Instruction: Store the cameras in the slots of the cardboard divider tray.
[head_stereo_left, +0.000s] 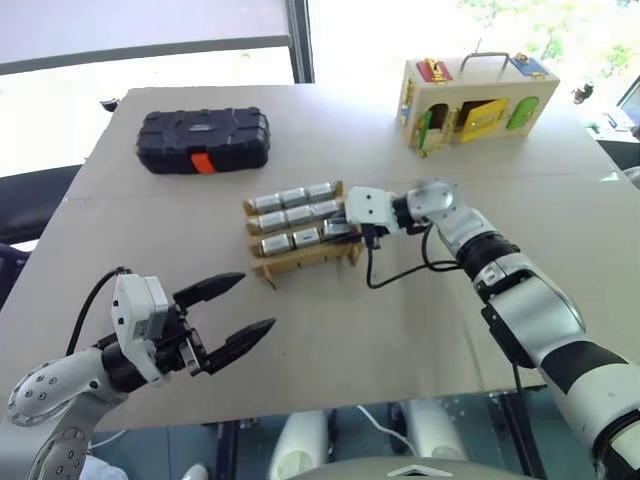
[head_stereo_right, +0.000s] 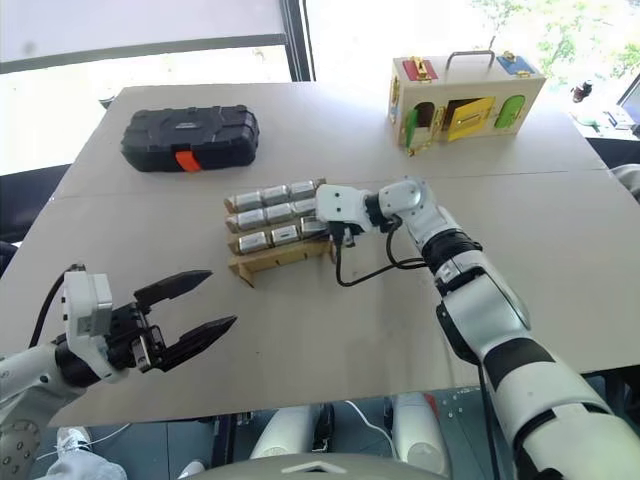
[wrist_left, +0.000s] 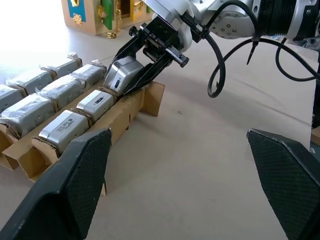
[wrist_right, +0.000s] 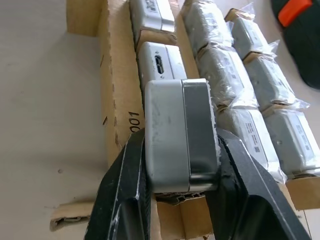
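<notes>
Silver-grey camera (wrist_right: 180, 135) between the right gripper's (wrist_right: 181, 187) jaws — over cardboard divider tray (wrist_right: 119, 95).

Printed "001" on the outer side wall of the cardboard divider tray (wrist_right: 118, 95), in black, running along the wall. Tiny print on the labels of the wrapped cameras (wrist_right: 252, 131) in the tray, too small to read.

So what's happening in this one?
The right gripper is shut on a camera and holds it at the last slot in the near row of the cardboard divider tray. The other eight cameras already sit in their slots. The left gripper hangs open, apart from the tray.
</notes>
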